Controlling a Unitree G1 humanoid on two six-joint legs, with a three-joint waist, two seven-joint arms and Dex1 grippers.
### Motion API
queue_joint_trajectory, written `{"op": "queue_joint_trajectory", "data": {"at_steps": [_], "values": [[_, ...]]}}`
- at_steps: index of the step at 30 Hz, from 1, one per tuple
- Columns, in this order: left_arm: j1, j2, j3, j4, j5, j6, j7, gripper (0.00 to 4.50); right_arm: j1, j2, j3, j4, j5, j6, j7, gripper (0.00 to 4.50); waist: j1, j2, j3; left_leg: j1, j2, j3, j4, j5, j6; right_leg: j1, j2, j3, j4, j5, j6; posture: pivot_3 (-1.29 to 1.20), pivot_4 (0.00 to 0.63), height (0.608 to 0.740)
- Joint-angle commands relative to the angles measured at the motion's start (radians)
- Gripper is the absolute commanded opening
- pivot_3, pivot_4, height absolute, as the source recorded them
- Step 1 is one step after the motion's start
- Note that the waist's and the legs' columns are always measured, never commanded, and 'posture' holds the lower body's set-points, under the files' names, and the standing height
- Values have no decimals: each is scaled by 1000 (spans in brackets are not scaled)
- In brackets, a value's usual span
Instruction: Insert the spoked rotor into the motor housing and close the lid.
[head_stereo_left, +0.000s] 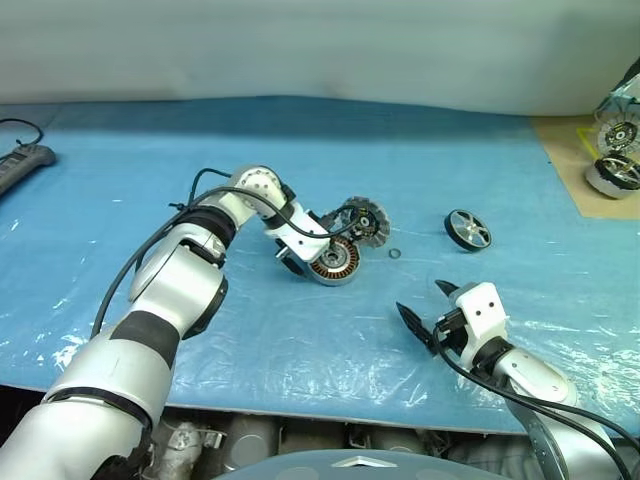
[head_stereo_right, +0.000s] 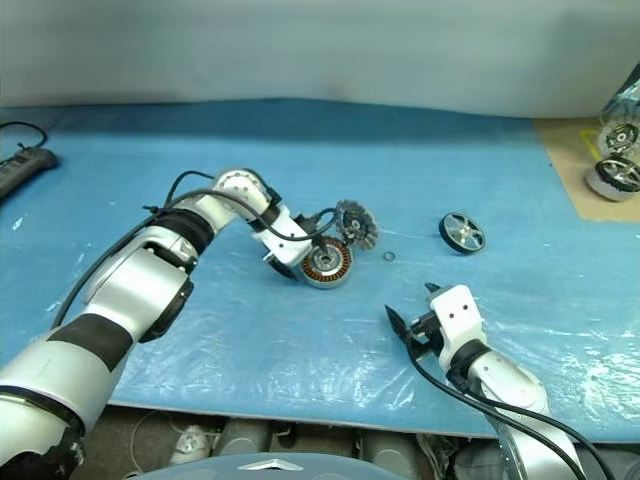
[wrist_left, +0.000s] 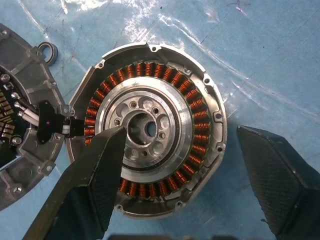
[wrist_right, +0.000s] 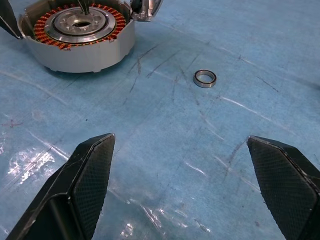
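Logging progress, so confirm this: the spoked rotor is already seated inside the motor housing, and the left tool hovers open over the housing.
Wrong on the rotor. In the left eye view the spoked rotor lies apart on the blue sheet, off to the right of the motor housing. The left wrist view shows bare windings. The left tool does hover open over the housing.

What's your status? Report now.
Left gripper open over the motor housing. Right gripper open, empty. Spoked rotor lies apart on the table. Small ring beside housing.
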Motion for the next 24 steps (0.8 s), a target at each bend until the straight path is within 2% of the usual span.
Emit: {"op": "queue_joint_trajectory", "data": {"at_steps": [1,10,17,20,23,24], "values": [[-6,13,-3,0,10,-28,-14,3781,7,3,-9,-45,2,-9,-3,4500,-1,0,0,0,0,0,0,0,0,0,0,0,0,0,0,0,150,740],[-3,11,-47,10,108,-25,118,3781,13,3,-12,-41,1,-11,-6,4500,2,0,0,2,0,0,1,0,0,2,0,0,0,1,1,0,150,740],[8,10,-120,23,227,-5,309,3781,11,5,-8,-39,-3,-11,-11,4500,3,0,0,4,0,0,2,1,1,5,0,0,1,1,2,0,150,740],[8,13,-128,34,234,-11,304,3217,9,9,0,-38,-9,-12,-14,4500,6,0,0,8,0,-1,2,1,1,10,0,0,0,1,2,0,150,740],[12,6,-122,34,229,-7,333,2231,9,10,3,-37,-13,-13,-13,4500,8,0,0,14,0,-1,1,0,2,15,0,1,-1,-2,6,0,150,740],[17,-1,-113,35,218,4,336,2215,9,11,2,-36,-14,-13,-12,4500,9,0,0,14,0,0,1,0,2,16,0,2,-1,-2,7,0,150,740]]}}
